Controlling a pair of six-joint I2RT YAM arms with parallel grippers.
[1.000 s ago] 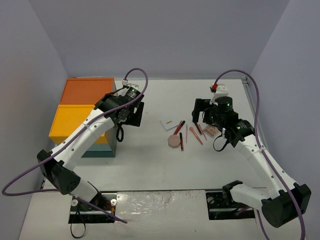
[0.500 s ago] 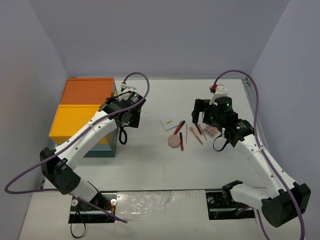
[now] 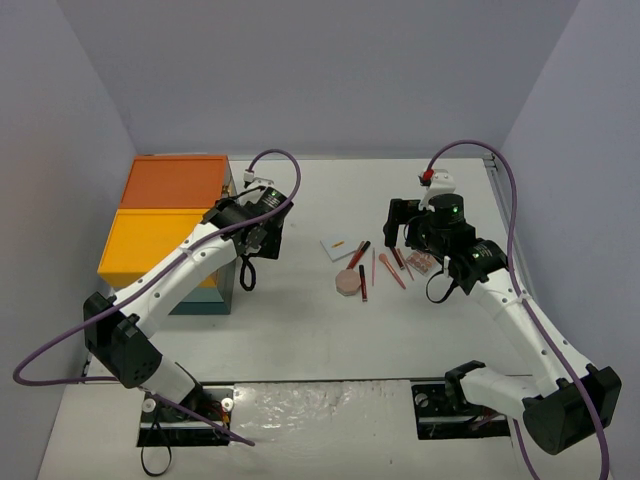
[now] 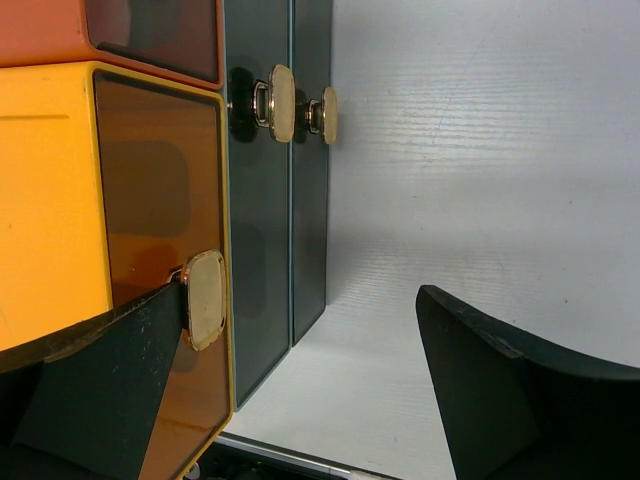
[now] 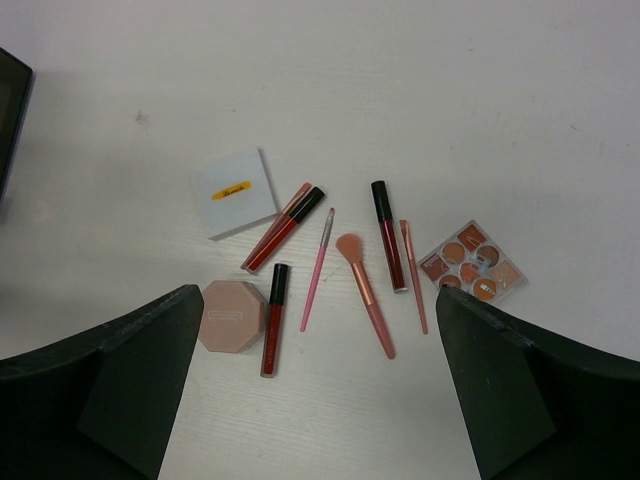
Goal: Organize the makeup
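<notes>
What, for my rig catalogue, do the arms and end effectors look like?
Both the left arm and right arm have white links, black joints and a looping purple cable each. The left end effector and right end effector have dark, wedge-shaped fingers.

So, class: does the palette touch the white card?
No, the palette lies well right of the white card, a pink brush between them.

From the top camera I can sort the makeup (image 3: 372, 265) into single pieces (though small there). On the left wrist view the box (image 4: 260, 200) runs off the top and left edges. One finger (image 4: 100, 390) of the left gripper (image 4: 300, 295) hides the lower corner of the yellow drawer (image 4: 50, 200). On the right wrist view a dark shape (image 5: 10, 110) is cut off at the left edge, and I can't tell what it is.
</notes>
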